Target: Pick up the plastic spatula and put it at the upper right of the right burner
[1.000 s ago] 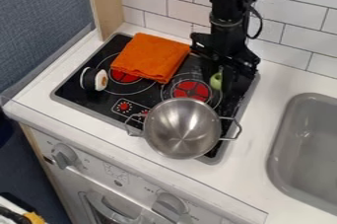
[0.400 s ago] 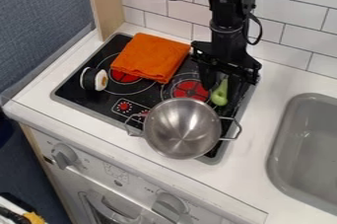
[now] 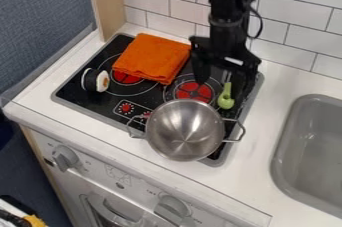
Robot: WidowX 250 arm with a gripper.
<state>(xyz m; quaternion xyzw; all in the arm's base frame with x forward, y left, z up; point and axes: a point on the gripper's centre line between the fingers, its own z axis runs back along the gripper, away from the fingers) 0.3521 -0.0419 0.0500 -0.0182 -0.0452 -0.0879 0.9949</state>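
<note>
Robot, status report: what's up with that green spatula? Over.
Gripper open above stovetop. Green spatula just right of right burner. Metal pot close by, possible obstacle.

Bright, even light, with pale glare (fanned in streaks) inside the metal pot (image 3: pixel 185 130)

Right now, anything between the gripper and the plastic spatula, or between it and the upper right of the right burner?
Nothing visible in either gap. Gripper hangs open over the green spatula and the area by the right burner's upper right. Metal pot is on the near side, away from that spot.
</note>
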